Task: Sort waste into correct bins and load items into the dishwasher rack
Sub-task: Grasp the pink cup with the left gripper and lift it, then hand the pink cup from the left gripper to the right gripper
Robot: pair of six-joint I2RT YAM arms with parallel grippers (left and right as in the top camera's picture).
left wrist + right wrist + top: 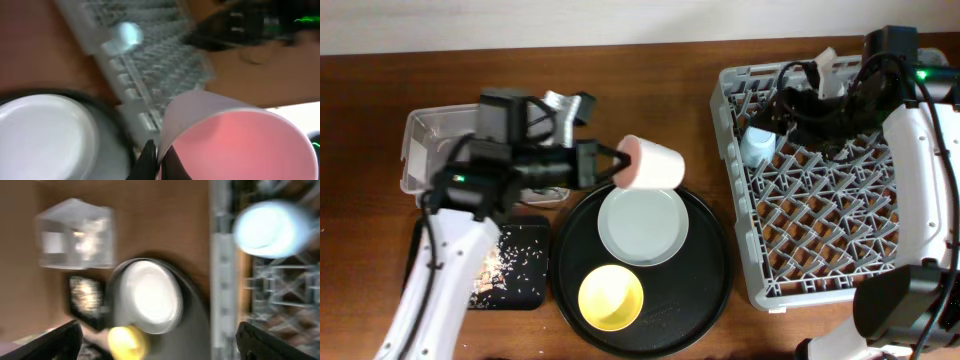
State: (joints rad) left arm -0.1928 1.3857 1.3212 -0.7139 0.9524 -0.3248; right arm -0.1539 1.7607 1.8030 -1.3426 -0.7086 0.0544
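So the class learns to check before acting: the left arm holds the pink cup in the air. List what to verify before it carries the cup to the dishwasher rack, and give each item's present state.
1. Grip: left jaws shut on the pink cup at its rim: ok.
2. Cup lifted off the round black tray and plate: ok.
3. Room in the dishwasher rack: ok; most slots are bare, and the light-blue cup sits near its left edge.
4. Path over the rack free: not ok; the right arm hangs over its far part.
5. Load: right jaws open and empty: ok.
6. Cup's inside clean: cannot tell, blurred.
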